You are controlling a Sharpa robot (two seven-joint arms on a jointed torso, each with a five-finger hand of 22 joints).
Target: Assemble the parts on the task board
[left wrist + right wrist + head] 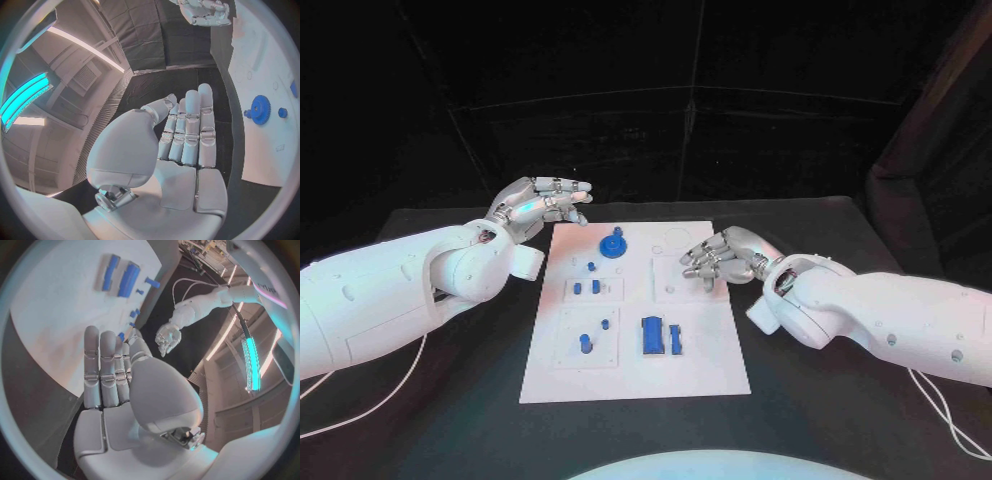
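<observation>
White board (632,375) flat on the black tabletop (430,420). On its near half, two long blue blocks (661,336) side by side, small blue pegs (591,340) beside them. Right hand (718,260) over the board's right edge, fingers apart, holding nothing. Blue gear (613,244) on the far half. Left hand (545,202) just off the far left corner, likewise spread and empty.

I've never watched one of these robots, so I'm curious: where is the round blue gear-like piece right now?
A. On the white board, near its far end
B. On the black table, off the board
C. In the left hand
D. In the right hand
A: the blue gear sits on the task board near its far end, while the left hand and right hand hold nothing.
</observation>
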